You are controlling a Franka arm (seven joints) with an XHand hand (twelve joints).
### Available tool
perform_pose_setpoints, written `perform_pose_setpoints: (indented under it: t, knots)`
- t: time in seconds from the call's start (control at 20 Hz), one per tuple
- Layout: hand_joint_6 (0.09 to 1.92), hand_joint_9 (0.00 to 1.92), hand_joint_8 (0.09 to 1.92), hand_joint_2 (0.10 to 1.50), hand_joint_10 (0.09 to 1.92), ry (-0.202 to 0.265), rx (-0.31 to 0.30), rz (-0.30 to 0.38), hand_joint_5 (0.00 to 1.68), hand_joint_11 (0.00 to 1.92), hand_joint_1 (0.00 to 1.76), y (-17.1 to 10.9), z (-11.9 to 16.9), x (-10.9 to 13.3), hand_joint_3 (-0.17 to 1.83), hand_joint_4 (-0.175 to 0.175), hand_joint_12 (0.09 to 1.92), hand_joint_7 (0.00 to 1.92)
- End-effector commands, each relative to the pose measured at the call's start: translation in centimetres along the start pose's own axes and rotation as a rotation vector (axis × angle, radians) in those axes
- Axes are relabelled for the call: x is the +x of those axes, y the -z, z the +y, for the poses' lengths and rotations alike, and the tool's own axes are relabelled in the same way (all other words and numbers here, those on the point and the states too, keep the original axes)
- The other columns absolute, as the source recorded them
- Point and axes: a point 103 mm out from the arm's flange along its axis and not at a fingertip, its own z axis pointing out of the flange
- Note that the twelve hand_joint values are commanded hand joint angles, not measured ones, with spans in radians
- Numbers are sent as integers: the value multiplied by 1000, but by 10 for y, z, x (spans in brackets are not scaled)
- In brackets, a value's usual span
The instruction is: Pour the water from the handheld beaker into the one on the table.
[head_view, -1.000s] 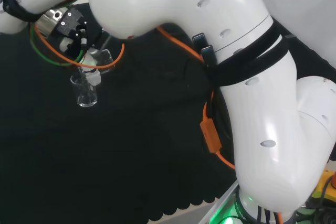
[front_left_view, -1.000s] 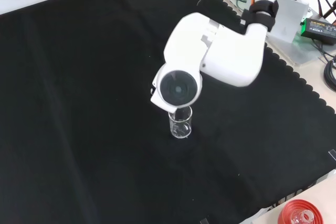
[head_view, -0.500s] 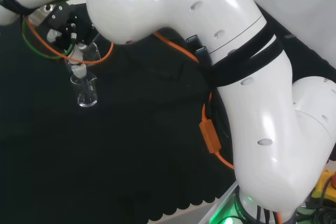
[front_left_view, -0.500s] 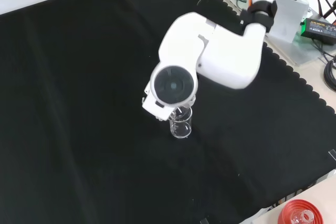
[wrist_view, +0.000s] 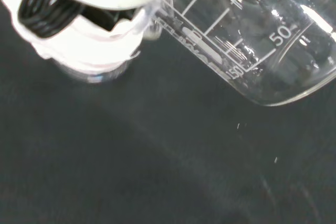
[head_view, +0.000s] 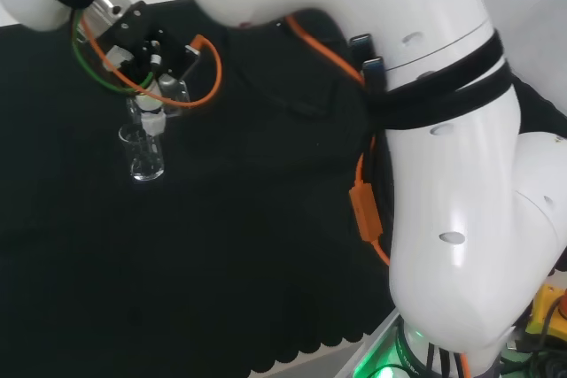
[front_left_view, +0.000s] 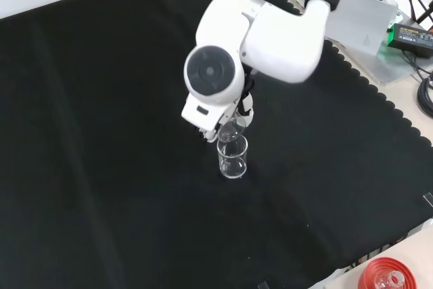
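- The handheld beaker (wrist_view: 252,40) sits in the robot hand (head_view: 146,50), tipped hard over, so its printed scale runs slantwise in the wrist view.
- Robot hand's fingers (wrist_view: 84,40) are curled round it, just above the table beaker (front_left_view: 233,158).
- That table beaker stands upright on the black counter (front_left_view: 101,167), around mid-cloth in the front view and over at the left in the head view.
- Can't tell how much water either one holds.
- Orange cable (head_view: 199,86) loops just right of the robot hand in the head view.

Clear glass beaker (wrist_view: 252,40) with white printed scale lines, black-and-white hand (head_view: 146,50), flat black cloth (front_left_view: 101,133) with a scalloped edge, orange cable (head_view: 365,210) and green cable (head_view: 93,73)
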Motion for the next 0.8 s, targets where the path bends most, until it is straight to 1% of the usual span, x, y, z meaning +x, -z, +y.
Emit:
perform_pose_setpoints:
  t: [0.05, 0.35, 0.55, 0.8]
  knots:
    - [299, 1641, 154, 723, 87, 30, -119, 190, 1414, 1213, 1320, -6, -25, -25, 441, -175, 815, 1510]
    - [299, 1641, 155, 723, 87, 38, -146, 260, 1413, 1212, 1320, -9, -28, -35, 440, -175, 814, 1510]
    - [299, 1641, 155, 723, 87, 39, -168, 282, 1413, 1212, 1320, -10, -28, -37, 440, -175, 814, 1510]
    - [300, 1641, 156, 723, 87, 45, -180, 297, 1413, 1213, 1320, -12, -27, -39, 440, -175, 813, 1510]
